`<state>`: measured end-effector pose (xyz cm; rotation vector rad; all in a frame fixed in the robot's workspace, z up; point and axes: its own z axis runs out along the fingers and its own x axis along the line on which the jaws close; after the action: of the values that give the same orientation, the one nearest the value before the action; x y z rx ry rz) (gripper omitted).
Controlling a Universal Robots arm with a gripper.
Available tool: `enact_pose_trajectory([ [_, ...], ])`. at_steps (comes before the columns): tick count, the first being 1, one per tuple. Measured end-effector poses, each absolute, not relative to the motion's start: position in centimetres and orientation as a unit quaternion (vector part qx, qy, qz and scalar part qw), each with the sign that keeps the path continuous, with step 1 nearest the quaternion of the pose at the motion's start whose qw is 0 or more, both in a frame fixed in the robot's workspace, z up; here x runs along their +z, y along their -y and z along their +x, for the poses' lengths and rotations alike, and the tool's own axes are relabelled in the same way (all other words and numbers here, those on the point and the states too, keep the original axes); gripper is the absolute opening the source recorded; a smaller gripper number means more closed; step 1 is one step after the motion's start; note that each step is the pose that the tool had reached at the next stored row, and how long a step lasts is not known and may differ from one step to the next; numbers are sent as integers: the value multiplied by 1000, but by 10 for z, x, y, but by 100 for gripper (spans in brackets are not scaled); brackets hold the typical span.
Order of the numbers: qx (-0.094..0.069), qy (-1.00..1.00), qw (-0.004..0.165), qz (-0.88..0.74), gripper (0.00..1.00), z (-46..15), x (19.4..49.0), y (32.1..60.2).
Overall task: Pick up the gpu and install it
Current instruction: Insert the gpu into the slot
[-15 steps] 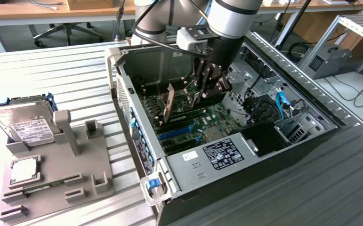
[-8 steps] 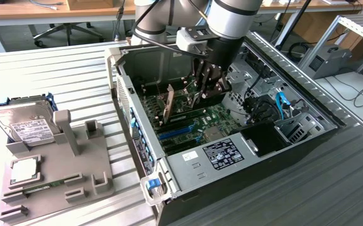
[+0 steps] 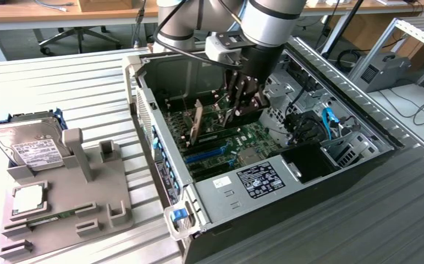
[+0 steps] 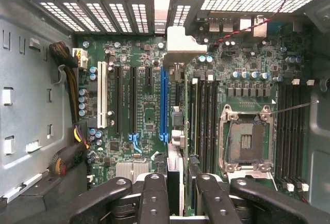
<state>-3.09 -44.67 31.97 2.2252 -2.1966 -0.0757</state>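
Observation:
The gpu (image 4: 175,167) is a thin card seen edge-on between my fingers (image 4: 154,198). Its silver end bracket (image 4: 180,43) points at the case's rear slot openings. My gripper (image 4: 180,185) is shut on it. The card hangs just beside the long blue slot (image 4: 164,100) of the motherboard. In the exterior view my gripper (image 3: 237,113) reaches down into the open computer case (image 3: 270,181). There the gpu (image 3: 213,116) stands on edge above the green board, with its bracket (image 3: 197,124) toward the exterior view's left.
A grey fixture (image 3: 65,203) lies at the exterior view's left with a hard drive in a blue frame (image 3: 25,140), a square chip (image 3: 28,199) and a memory stick (image 3: 43,220). Inside the case are a processor socket (image 4: 246,141), a white slot (image 4: 101,95) and a cable bundle (image 4: 72,90).

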Motion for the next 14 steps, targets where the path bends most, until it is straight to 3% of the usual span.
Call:
enact_pose_trajectory([
  [14,-24,702,7,711,26,-35,316,448],
])
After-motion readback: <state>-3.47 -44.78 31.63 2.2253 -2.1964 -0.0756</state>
